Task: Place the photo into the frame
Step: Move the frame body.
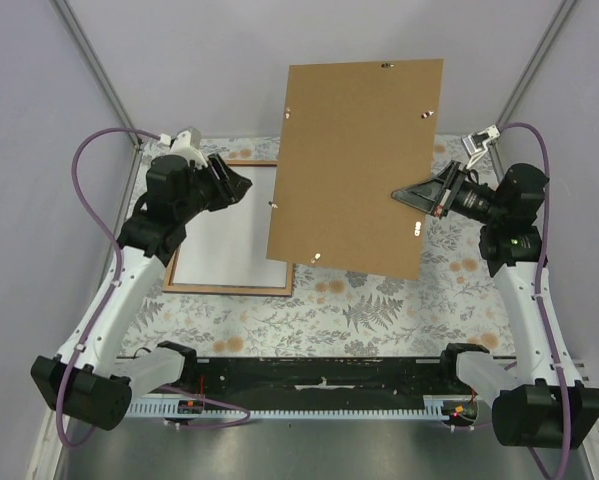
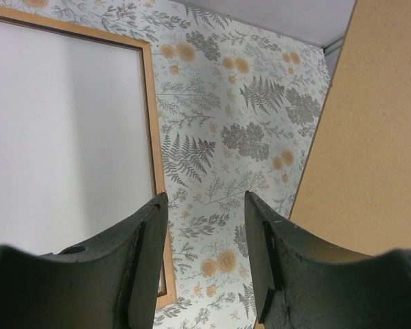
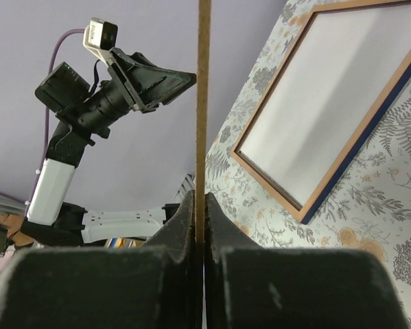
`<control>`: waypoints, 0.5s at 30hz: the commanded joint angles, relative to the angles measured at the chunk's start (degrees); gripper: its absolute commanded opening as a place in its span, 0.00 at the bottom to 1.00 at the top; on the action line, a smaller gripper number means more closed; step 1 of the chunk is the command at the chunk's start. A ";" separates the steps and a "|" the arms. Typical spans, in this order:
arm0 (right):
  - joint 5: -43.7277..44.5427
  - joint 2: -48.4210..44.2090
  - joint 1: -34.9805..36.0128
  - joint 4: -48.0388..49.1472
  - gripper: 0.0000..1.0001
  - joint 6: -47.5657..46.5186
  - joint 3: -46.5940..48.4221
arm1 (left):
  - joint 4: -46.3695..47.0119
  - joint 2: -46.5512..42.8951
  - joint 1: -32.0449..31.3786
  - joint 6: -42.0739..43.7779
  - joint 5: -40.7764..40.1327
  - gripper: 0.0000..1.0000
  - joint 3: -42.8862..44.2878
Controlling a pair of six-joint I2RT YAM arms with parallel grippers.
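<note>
Closest to the lens, the right fingers [image 3: 181,236] are seen clamped shut on the thin edge of the brown backing board [image 1: 359,160], which is held raised and tilted above the counter [image 1: 379,310]. The left fingers [image 2: 143,260] are parted and empty, hung over the right rim of the frame [image 1: 229,291]. That frame is laid flat at the left of the counter, wood face up. A white sheet, judged to be the photo [image 1: 229,225] turned face down, is seated inside it.

Trouble is to be expected from the board. It is pinched at one spot on one edge only, so it could swing or slip in the grip. If it is lowered askew, the rim could be struck and the photo dragged out of place.

No printed side can be seen, so the sheet's identity is not confirmed. In the overhead view, part of the frame's right rim is covered by the board and its far left corner by the left arm. Small fittings on the board can be made out.
</note>
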 commanded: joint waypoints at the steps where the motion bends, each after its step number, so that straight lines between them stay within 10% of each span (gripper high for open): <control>1: 3.26 -2.67 0.28 -3.83 0.00 -4.50 5.32 | -2.12 4.11 -0.80 1.29 -3.56 0.54 6.65; 15: 11.79 -1.61 6.96 -9.63 0.00 -7.67 10.15 | -9.60 11.06 -13.63 2.61 -19.47 0.51 12.12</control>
